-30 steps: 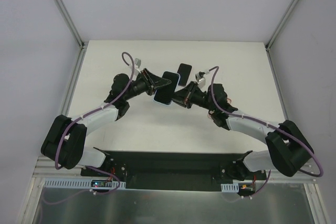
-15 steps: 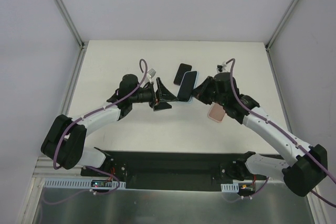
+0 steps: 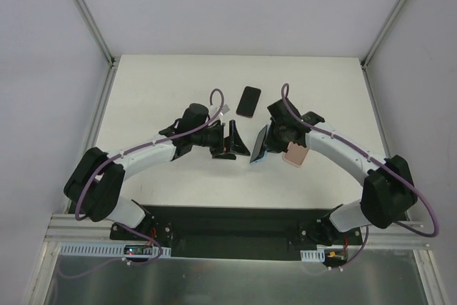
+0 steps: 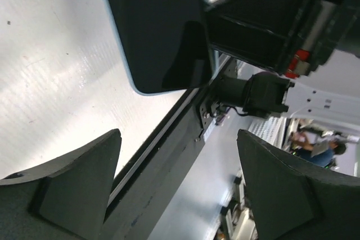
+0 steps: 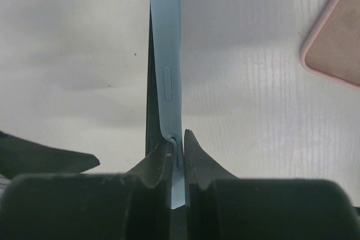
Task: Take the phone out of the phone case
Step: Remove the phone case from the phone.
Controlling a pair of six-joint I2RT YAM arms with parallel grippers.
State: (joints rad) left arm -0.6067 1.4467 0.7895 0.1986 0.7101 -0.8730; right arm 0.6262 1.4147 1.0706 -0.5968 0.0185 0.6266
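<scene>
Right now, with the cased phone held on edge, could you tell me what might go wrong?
The right jaws pinch the blue phone case by one thin edge only, so it may pivot or slip out.
The left jaws are open and clear of it, so nothing would catch it.
The pink case lies close by; a fall could hit it.

Pink case [image 3: 295, 156], black handset [image 3: 248, 101] close by

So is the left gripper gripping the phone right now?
No, the left gripper has its fingers spread wide with nothing between them, and the phone sits beyond their tips.
</scene>
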